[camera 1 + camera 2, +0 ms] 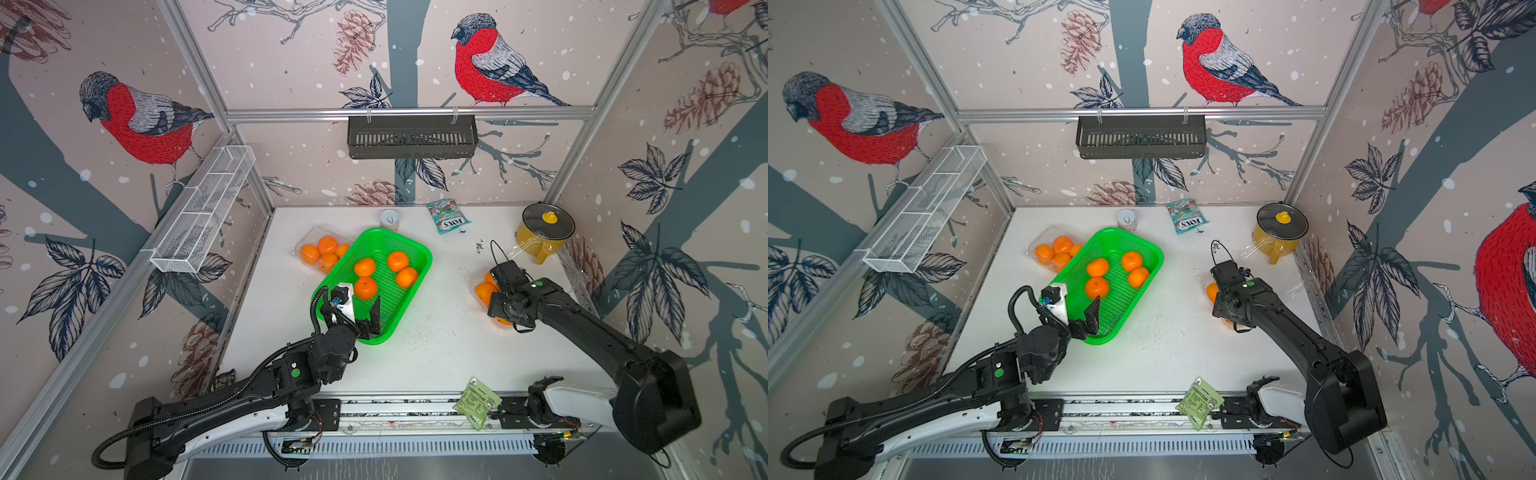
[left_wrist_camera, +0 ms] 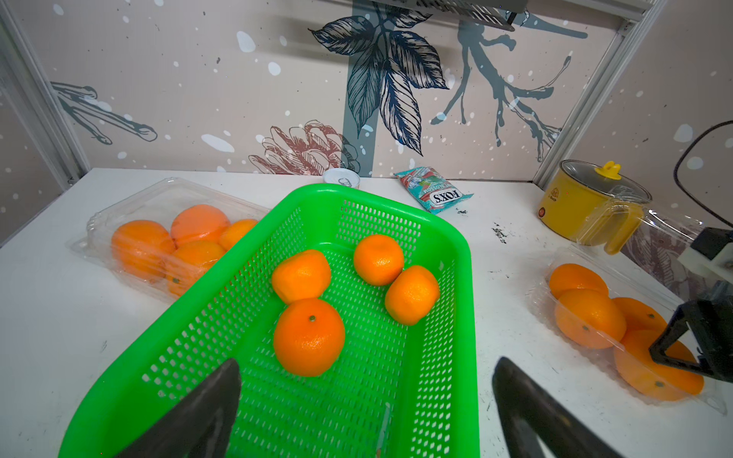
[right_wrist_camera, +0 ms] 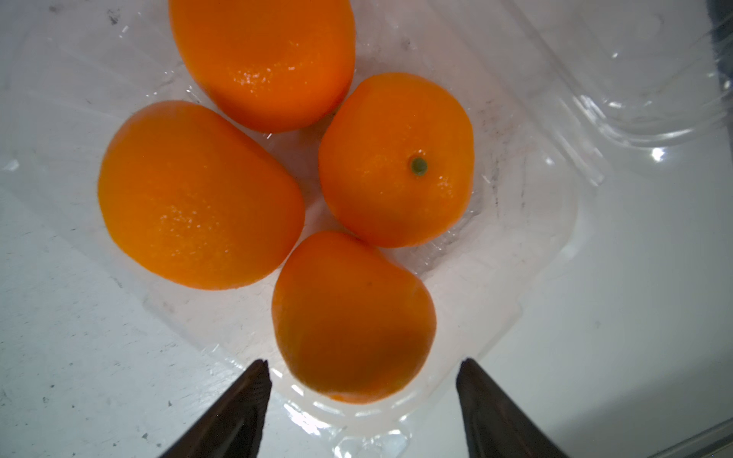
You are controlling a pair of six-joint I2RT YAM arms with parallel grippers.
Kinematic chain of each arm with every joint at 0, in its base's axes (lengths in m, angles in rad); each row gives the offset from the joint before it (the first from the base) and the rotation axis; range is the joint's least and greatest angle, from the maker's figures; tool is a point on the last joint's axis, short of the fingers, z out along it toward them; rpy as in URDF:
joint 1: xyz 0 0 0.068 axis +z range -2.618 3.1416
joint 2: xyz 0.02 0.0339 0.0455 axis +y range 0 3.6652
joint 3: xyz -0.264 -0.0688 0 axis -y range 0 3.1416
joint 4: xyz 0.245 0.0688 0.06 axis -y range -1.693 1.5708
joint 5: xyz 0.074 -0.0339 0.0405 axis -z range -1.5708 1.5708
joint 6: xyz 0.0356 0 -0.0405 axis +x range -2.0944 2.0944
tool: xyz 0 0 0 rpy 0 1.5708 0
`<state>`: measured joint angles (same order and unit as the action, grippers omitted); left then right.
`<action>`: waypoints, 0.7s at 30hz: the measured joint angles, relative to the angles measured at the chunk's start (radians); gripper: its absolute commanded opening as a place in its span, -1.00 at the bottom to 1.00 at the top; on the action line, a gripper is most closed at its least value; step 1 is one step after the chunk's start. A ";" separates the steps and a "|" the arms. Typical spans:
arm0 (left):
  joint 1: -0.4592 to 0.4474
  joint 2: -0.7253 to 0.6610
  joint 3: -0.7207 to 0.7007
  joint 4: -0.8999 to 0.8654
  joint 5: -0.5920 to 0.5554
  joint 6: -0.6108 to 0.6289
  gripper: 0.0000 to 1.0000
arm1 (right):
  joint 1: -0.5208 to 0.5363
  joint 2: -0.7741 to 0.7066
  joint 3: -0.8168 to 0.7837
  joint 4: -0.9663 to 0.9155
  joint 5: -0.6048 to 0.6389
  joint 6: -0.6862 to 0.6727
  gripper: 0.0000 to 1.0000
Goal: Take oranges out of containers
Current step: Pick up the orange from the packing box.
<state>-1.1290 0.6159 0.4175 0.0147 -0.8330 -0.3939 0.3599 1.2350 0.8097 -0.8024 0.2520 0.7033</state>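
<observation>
Right end effector [image 3: 363,363], spread and empty, hangs above the nearest orange [image 3: 353,317] in the open container [image 3: 515,238] by the right edge of the desk [image 1: 436,357]; left end effector [image 2: 367,361], spread, farther.

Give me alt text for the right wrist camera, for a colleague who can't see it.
Four oranges lie in an open clear clamshell container on the white table, seen from above. The right gripper has its dark fingertips apart on either side of the nearest orange, not touching it.

The oranges [image 2: 309,337] are being shown in bright orange, the tray [image 2: 186,325] in vivid green. Red-breasted birds [image 1: 486,62] are being displayed on pinkish walls [image 1: 291,54].
</observation>
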 measured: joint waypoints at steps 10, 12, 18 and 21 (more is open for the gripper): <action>0.003 -0.013 -0.028 0.004 0.000 -0.044 0.94 | -0.029 0.040 0.000 0.042 -0.040 -0.086 0.45; 0.003 -0.006 -0.028 0.003 -0.008 -0.059 0.94 | -0.028 0.046 0.000 0.052 -0.049 -0.105 0.45; 0.003 -0.006 -0.040 0.003 -0.036 -0.108 0.94 | -0.027 0.082 -0.002 0.081 -0.071 -0.154 0.44; 0.003 -0.005 -0.042 0.003 -0.048 -0.132 0.93 | -0.028 0.096 -0.006 0.097 -0.069 -0.163 0.35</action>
<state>-1.1255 0.6109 0.3759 0.0174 -0.8806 -0.5259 0.3321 1.3312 0.8032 -0.7055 0.1829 0.5404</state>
